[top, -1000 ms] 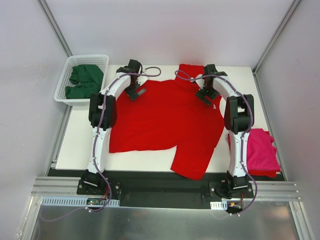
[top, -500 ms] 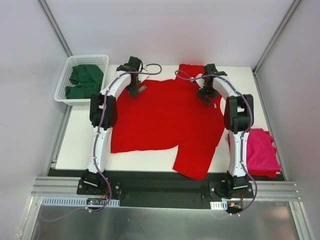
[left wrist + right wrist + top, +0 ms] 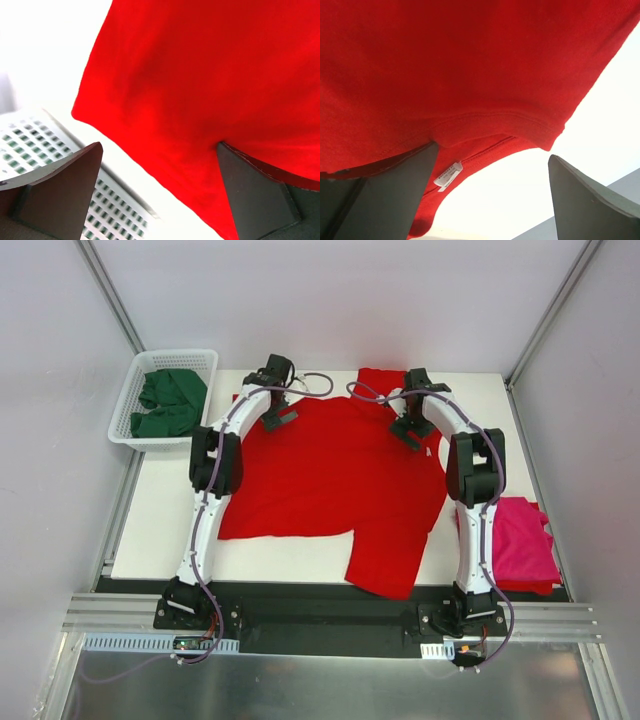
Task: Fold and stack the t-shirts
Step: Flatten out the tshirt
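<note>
White walls and a metal frame close in a white tabletop (image 3: 160, 530). Most of it is taken by the red shirt (image 3: 330, 480) — spread open from the far edge to the near edge, where one lobe of cloth laps over. A basket (image 3: 125, 425) at the far left corner holds the green shirts (image 3: 165, 400). The pink shirt (image 3: 520, 540) lies beside the right edge toward the near corner, and looks folded.

Both arms reach to the far edge. The left gripper (image 3: 281, 418) hangs over the red shirt's far left part and the right gripper (image 3: 405, 430) over its far right part. Both are spread wide and hold nothing. In the left wrist view the shirt's edge runs slantwise between the fingers, with bare tabletop and basket lattice beyond it. In the right wrist view we see a stitched hem and, just below it, a white label (image 3: 447, 176).

We judge the step to be taking hold of the far edge at two points for a fold toward the near edge. To do it well, we should come down on the edge itself, not the middle of the cloth — one finger has to slide under it. On the right we would keep off the label, where layers seem to overlap. Both pinches should close together and lift level, so the cloth does not skew. The lobe at the near edge will likely need smoothing before any crease is set.
</note>
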Robot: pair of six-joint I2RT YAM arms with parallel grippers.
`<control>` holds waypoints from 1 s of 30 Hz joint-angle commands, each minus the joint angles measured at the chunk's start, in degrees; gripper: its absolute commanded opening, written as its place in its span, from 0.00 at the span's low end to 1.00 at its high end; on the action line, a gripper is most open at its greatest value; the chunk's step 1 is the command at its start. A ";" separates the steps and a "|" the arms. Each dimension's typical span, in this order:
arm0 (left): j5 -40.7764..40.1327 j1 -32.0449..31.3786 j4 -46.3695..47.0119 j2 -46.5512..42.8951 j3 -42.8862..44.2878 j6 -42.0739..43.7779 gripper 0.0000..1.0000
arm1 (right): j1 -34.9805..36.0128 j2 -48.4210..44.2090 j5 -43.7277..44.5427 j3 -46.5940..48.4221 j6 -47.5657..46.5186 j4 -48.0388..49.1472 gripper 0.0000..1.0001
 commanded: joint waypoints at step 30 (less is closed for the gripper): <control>-6.46 1.18 11.91 -0.41 -3.21 6.80 0.99 | 0.84 -0.44 3.23 -1.69 -3.23 3.06 0.96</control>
